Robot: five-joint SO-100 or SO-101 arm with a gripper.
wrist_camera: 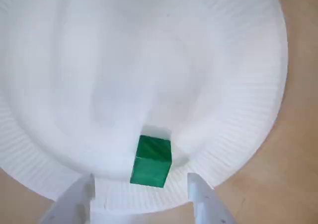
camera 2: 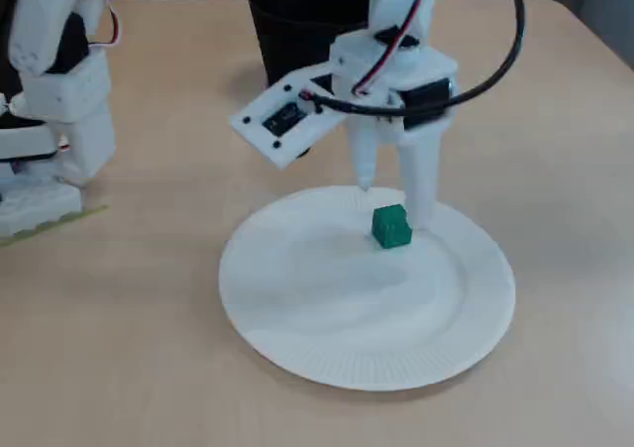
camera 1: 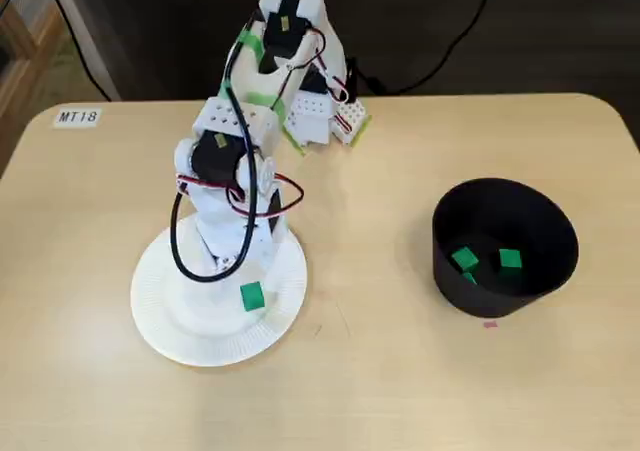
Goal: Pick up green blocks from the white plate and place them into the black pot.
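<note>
One green block (camera 1: 251, 296) lies on the white paper plate (camera 1: 170, 321), toward its right side in a fixed view. My gripper (camera 2: 393, 205) is open and hangs low over the plate; the block (camera 2: 391, 226) lies just in front of its two white fingers (camera 2: 421, 194), apart from them. The wrist view shows the block (wrist_camera: 151, 161) between the two fingertips (wrist_camera: 201, 194) near the plate rim (wrist_camera: 248, 134). The black pot (camera 1: 450, 271) stands to the right with three green blocks (camera 1: 463, 260) visible inside. The arm hides part of the plate.
The arm's base (camera 1: 300, 61) stands at the table's far edge, with cables behind it. A label reading MT18 (camera 1: 77, 117) sits at the far left corner. A small pink mark (camera 1: 490, 324) lies in front of the pot. Bare tabletop lies between plate and pot.
</note>
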